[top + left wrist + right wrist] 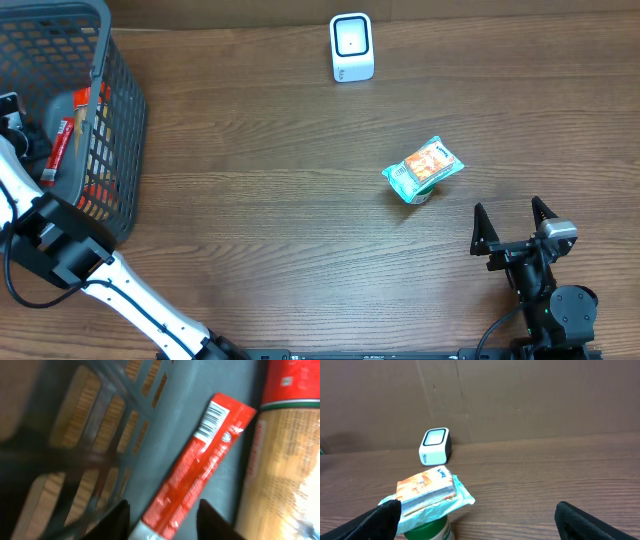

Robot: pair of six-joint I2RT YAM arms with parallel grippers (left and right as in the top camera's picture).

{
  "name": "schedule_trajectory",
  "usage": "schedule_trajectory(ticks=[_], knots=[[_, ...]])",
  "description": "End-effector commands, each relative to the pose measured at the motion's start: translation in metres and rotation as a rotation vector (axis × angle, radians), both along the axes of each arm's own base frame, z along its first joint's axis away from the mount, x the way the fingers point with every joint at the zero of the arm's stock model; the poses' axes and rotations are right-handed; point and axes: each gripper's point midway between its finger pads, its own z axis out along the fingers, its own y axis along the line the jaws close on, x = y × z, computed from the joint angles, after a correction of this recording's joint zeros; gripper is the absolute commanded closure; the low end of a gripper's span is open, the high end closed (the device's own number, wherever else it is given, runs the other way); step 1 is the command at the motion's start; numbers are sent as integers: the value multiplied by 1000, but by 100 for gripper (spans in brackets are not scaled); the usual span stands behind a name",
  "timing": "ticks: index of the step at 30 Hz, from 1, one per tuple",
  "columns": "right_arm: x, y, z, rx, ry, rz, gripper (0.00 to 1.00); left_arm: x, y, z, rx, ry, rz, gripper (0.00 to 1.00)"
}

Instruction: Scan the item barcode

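the red packet (pixel 200 465) is seen lying flat on the grey floor of the basket (pixel 115 110), at the far left of the table (pixel 260 200). its white barcode (pixel 210 420) is printed at the upper end of the packet and is turned face up. just beside it, on its right in the left wrist view, a larger packet with a red band and a beige body (pixel 285 460) is laid. the mesh wall of the basket is seen to the left of the red packet.

the left gripper (pixel 164 517) is lowered inside the basket, with its two dark fingers held well apart. the red packet is not pinched; whether it is straddled or the fingers are held higher than it cannot be told.

well apart, out on the open table, an orange-and-teal packet (pixel 425 165) is balanced on top of a green container (pixel 432 530). the white scanner (pixel 351 47) is stood upright beyond it, near the far edge of the table, with its window faced toward the robot.

the right gripper (pixel 508 210) is held near the front right of the table, just beside the orange-and-teal packet, with its fingers spread wide and nothing between them.
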Motion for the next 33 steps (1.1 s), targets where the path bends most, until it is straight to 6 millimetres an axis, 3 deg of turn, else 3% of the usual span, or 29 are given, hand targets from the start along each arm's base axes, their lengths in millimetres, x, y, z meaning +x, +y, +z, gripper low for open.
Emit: schedule_trajectory(ticks=[1, 7, 15, 20, 27, 33], knots=[[0, -1, -1, -3, -6, -3, 0, 9, 0, -18, 19, 13, -63, 58], [0, -1, -1, -3, -6, -3, 0, 19, -4, -43, -11, -8, -125, 56], [0, -1, -1, -3, -6, -3, 0, 13, -11, -85, -74, 47, -123, 56], [0, -1, -1, -3, -6, -3, 0, 5, -19, -102, -119, 86, -123, 92], [0, -1, -1, -3, -6, -3, 0, 1, -20, -95, -133, 97, -93, 96], [0, -1, -1, -3, -6, -3, 0, 8, -17, -48, -136, 28, 23, 96]])
